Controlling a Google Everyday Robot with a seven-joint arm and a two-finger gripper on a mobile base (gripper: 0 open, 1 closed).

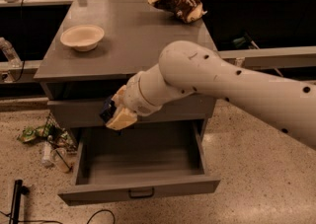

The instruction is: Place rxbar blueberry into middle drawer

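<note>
My gripper (pixel 114 113) hangs in front of the cabinet, just above the back left part of the open middle drawer (pixel 143 192). It is shut on the rxbar blueberry (pixel 106 109), a small dark blue bar that shows at the left side of the cream fingers (pixel 121 118). The drawer is pulled out wide, with a grey floor, side walls and a small black handle (pixel 140 193) on its front panel. Nothing lies on the part of its floor that shows.
A cream bowl (pixel 82 36) stands on the left of the grey cabinet top (pixel 133 35). A brown-and-cream snack bag (pixel 177 2) lies at its back right. The upper drawer front (pixel 79 114) is closed. Litter and a bottle (pixel 49 141) lie on the floor to the left.
</note>
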